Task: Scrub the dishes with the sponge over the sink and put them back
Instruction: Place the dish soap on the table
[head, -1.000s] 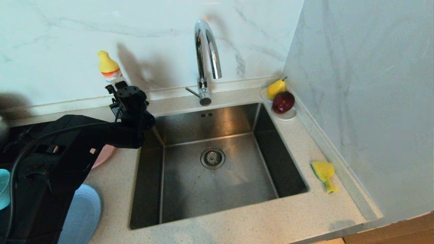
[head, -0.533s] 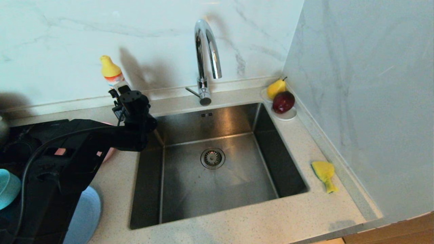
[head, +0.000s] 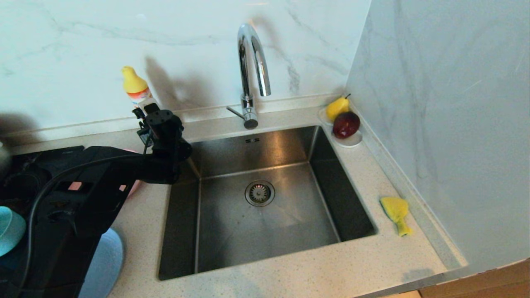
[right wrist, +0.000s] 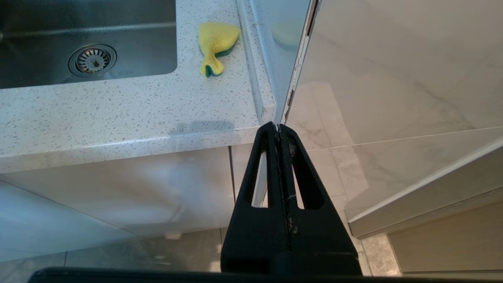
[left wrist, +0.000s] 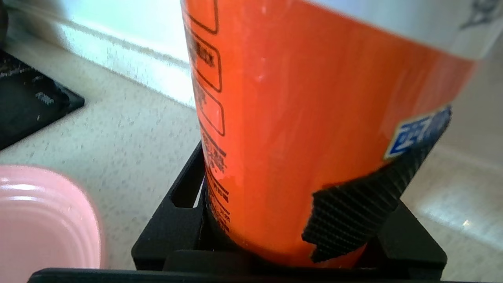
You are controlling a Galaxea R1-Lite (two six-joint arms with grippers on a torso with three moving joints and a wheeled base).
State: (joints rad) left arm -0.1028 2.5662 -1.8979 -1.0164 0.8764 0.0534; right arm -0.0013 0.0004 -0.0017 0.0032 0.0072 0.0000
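My left gripper (head: 151, 114) is shut on an orange detergent bottle (left wrist: 306, 118) with a yellow cap (head: 133, 81), upright on the counter behind the sink's far left corner. Its ribbed pad (left wrist: 365, 196) presses the bottle's side. The pink plate (left wrist: 39, 220) lies just beside it; in the head view my arm hides most of it. A light blue plate (head: 103, 256) and a teal bowl (head: 10, 229) lie at the near left. The yellow sponge (head: 396, 213) rests right of the sink (head: 232, 231). My right gripper (right wrist: 279, 127) is shut and empty, higher than the counter, just off its front right corner.
A chrome gooseneck tap (head: 251, 62) stands behind the sink. A pear (head: 337, 107) and a dark red apple (head: 346, 124) sit on a white saucer (head: 352, 142) at the back right corner. A black cooktop (head: 25, 165) is at the far left. A marble wall closes the right side.
My left arm, with the bottle in its grip, shifted slightly right and down, uncovering more of the teal bowl. Over the last half second it has barely moved.
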